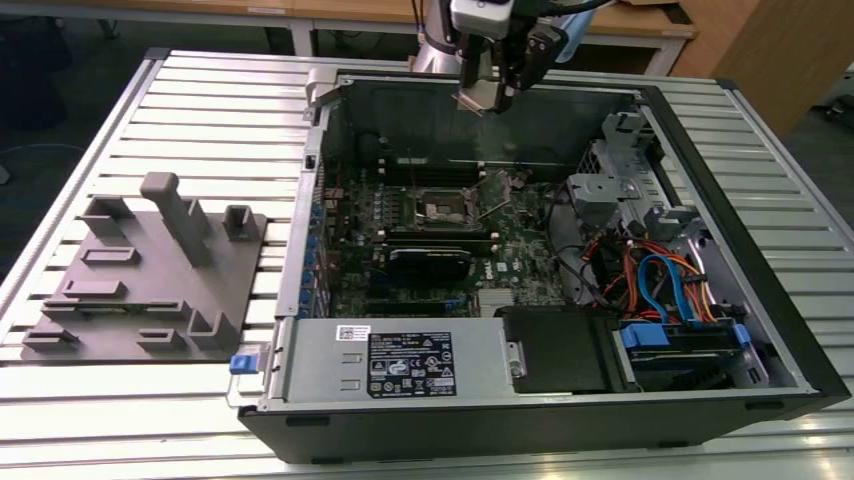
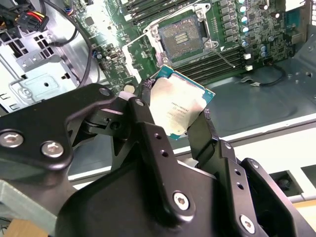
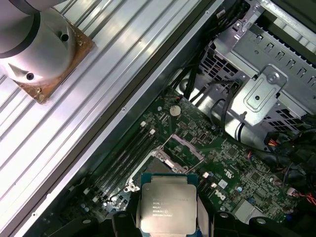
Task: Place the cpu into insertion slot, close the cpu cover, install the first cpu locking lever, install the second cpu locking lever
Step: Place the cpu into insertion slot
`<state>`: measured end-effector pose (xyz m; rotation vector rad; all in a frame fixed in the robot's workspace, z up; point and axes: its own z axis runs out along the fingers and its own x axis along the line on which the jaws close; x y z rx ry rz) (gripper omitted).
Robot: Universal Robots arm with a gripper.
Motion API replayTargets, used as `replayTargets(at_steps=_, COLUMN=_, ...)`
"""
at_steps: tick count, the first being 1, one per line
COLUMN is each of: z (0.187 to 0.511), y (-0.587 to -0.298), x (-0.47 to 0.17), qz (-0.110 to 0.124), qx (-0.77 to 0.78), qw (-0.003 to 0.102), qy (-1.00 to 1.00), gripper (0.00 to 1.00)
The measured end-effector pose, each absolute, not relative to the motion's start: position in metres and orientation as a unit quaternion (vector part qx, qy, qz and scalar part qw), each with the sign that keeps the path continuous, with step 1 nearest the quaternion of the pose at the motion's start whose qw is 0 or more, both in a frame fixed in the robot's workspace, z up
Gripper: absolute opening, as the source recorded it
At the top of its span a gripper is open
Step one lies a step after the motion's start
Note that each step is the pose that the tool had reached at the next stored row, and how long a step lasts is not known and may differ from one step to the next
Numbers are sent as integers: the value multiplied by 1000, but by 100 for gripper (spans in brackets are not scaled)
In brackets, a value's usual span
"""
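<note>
Robotics lab: slatted aluminium bench (image 1: 200,100), opened computer case (image 1: 534,420).

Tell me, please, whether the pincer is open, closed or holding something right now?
Pincer: closed on the cpu, which is held in the air, not yet in the insertion slot.

I can read nothing for certain. The cpu (image 2: 180,106) (image 3: 168,202) I hold carries a few lines of dark print on its metal top in both wrist views, too fine to make out. The power supply (image 1: 310,365) bears a black-and-white label (image 1: 410,366) and a small white sticker (image 1: 352,332), both illegible
</note>
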<state>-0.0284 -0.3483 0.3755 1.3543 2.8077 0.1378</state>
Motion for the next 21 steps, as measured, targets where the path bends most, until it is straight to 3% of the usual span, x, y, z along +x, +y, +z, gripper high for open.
replayTargets(at_steps=21, z=375, y=-348, x=-28, qz=44, qx=448, qw=11, qy=893, gripper=54)
